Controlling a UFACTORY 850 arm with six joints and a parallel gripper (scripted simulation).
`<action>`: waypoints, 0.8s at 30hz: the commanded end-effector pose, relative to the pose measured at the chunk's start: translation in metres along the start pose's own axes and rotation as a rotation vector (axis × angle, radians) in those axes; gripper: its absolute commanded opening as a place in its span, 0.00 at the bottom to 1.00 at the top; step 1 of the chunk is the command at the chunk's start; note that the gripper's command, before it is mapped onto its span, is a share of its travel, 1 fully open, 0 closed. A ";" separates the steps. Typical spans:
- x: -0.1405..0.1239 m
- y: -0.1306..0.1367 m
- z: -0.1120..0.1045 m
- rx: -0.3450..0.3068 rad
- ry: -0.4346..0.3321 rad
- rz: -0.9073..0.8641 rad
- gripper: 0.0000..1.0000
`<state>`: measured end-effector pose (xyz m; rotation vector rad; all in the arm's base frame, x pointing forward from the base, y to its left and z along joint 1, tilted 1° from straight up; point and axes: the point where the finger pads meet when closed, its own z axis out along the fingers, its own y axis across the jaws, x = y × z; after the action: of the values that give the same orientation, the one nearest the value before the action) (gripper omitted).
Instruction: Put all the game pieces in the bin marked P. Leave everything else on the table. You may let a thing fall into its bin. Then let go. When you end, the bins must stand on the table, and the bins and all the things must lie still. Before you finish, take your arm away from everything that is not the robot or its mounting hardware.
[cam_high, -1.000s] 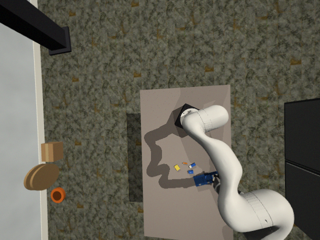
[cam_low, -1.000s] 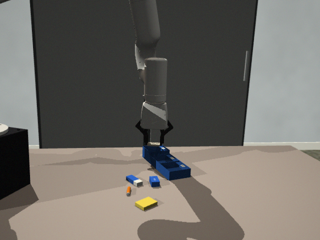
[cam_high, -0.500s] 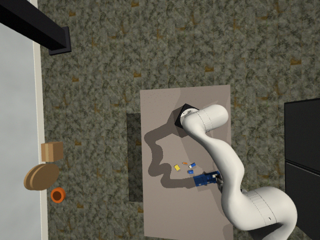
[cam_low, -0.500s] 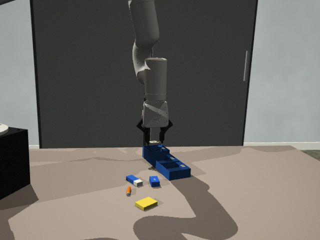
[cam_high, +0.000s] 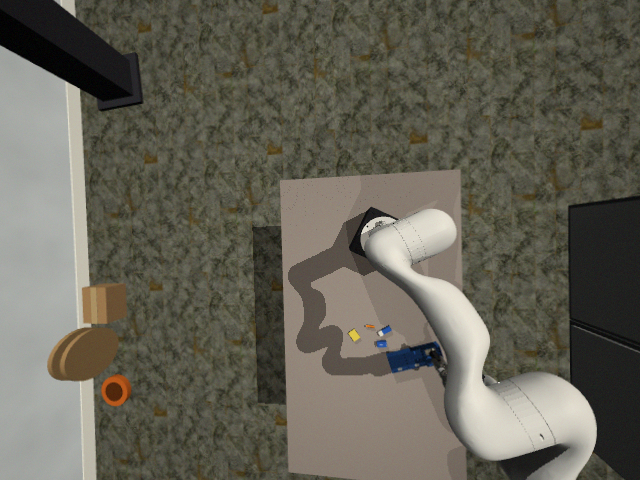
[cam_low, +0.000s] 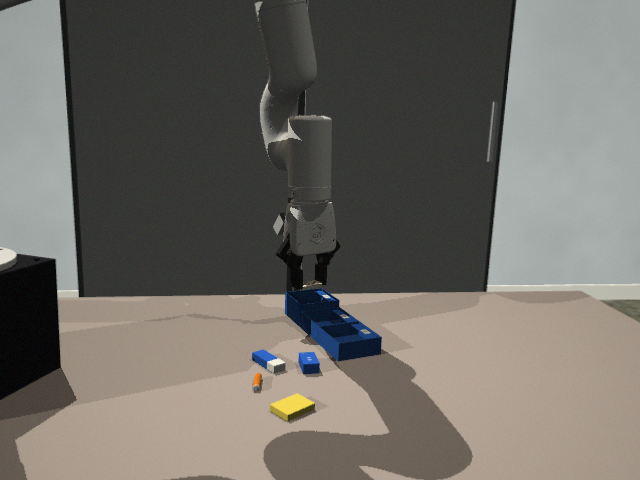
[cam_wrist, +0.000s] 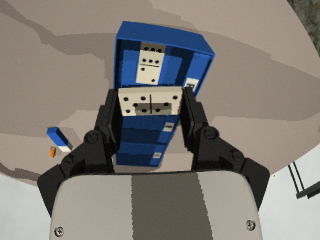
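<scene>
My gripper (cam_wrist: 150, 100) is shut on a white domino with black dots (cam_wrist: 151, 102). It holds the domino just above the row of three joined blue bins (cam_low: 333, 325), over the far bins. In the exterior and top views the gripper (cam_low: 309, 281) hangs upright over the far end of the row (cam_high: 412, 357). A second white domino (cam_wrist: 150, 62) lies inside the far bin. The bins carry small white labels, too small to read. A small blue block with pale marks (cam_low: 308, 362) lies on the table beside the near bin.
A blue-and-white eraser (cam_low: 268, 360), a small orange cylinder (cam_low: 256, 382) and a flat yellow block (cam_low: 292, 406) lie left of and in front of the bins. The black robot base (cam_high: 373, 230) stands farther along the table. The arm arches over the table's right side.
</scene>
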<state>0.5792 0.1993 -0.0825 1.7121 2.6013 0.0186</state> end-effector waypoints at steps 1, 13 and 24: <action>0.000 0.001 -0.001 -0.004 0.004 -0.157 0.00; 0.000 0.001 -0.001 -0.006 -0.014 -0.437 0.00; 0.001 0.001 -0.001 -0.007 -0.025 -0.690 0.00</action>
<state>0.5786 0.1997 -0.0825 0.9203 2.9386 -0.0214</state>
